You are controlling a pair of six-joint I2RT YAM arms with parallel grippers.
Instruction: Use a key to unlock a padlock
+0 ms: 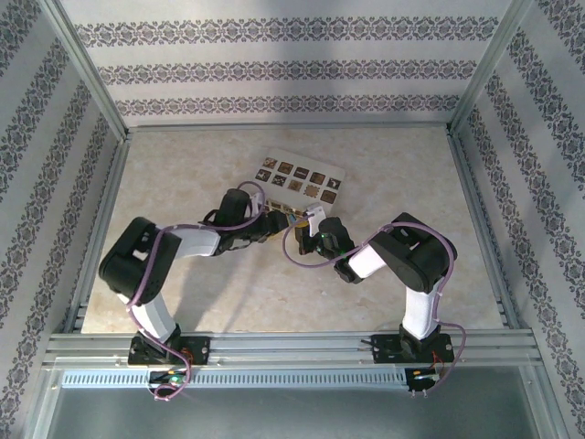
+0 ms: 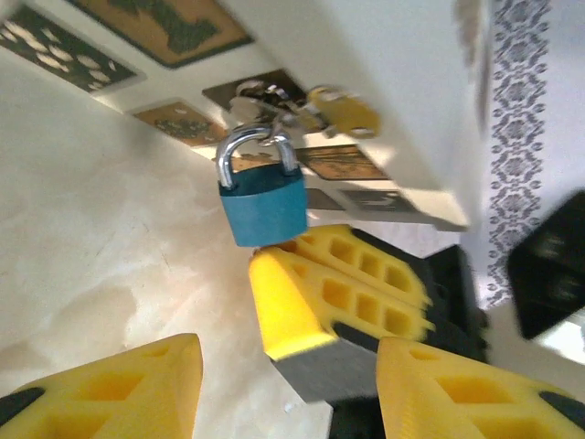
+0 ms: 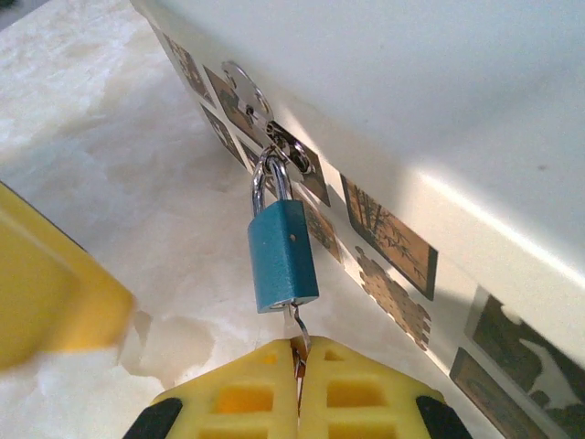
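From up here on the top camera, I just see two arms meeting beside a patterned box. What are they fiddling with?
Observer: On the right wrist camera, a small blue padlock with a silvery shackle hangs from a metal clasp on the cream box with dark patterned squares.
Operator: Is anything holding it?
Observer: The right hand is shut on a thin silvery key that enters the padlock's underside.
Operator: And the other hand?
Observer: On the left wrist camera, the left hand is open and not touching the padlock.
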